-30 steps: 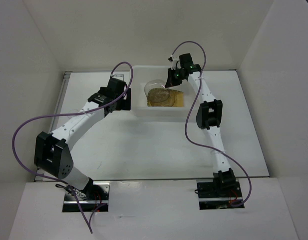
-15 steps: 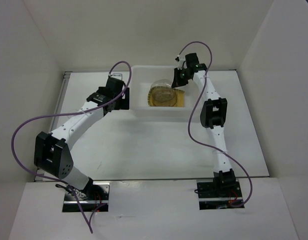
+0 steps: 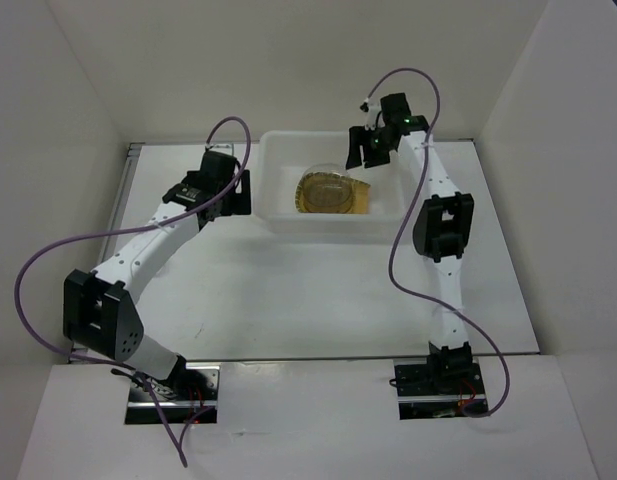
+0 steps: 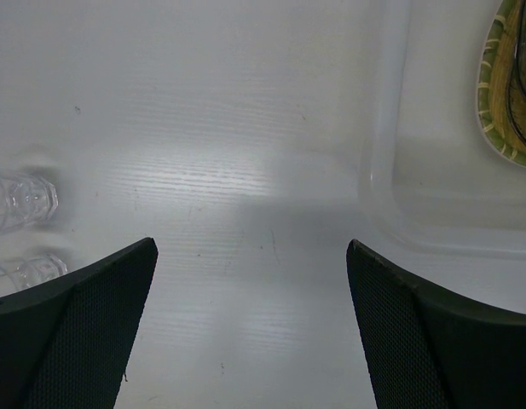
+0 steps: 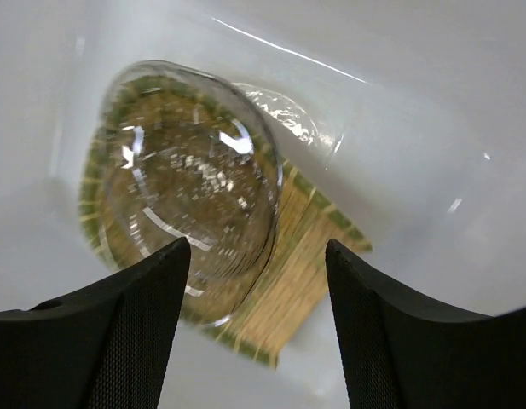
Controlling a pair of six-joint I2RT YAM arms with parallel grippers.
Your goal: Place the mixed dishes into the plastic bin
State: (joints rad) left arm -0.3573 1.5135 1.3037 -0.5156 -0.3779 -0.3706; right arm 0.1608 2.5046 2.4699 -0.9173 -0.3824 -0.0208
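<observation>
The plastic bin (image 3: pixel 276 190) stands at the back middle of the table. Inside it lies the tan fan-shaped plate (image 3: pixel 358 200) (image 5: pixel 309 268), and a smoky translucent dish (image 3: pixel 323 190) (image 5: pixel 190 209) rests on top of it. My right gripper (image 3: pixel 361 152) (image 5: pixel 256 247) hovers open above the bin's back right, with nothing between its fingers. Above the table left of the bin, my left gripper (image 3: pixel 235 195) (image 4: pixel 251 244) is wide open and empty. Left of it, in the left wrist view, stands a tiny clear cup (image 4: pixel 26 198), with another clear glassy shape (image 4: pixel 28 271) just below.
In the left wrist view the bin's translucent wall (image 4: pixel 390 128) rises at right, and the plate's green-edged rim (image 4: pixel 505 85) shows inside the bin. White walls enclose the table on three sides. A purple cable loops from each arm.
My right gripper has opened and let go of the smoky dish, which now lies on the plate in the bin. The right arm has drawn up and back; the left arm has shifted slightly left.
</observation>
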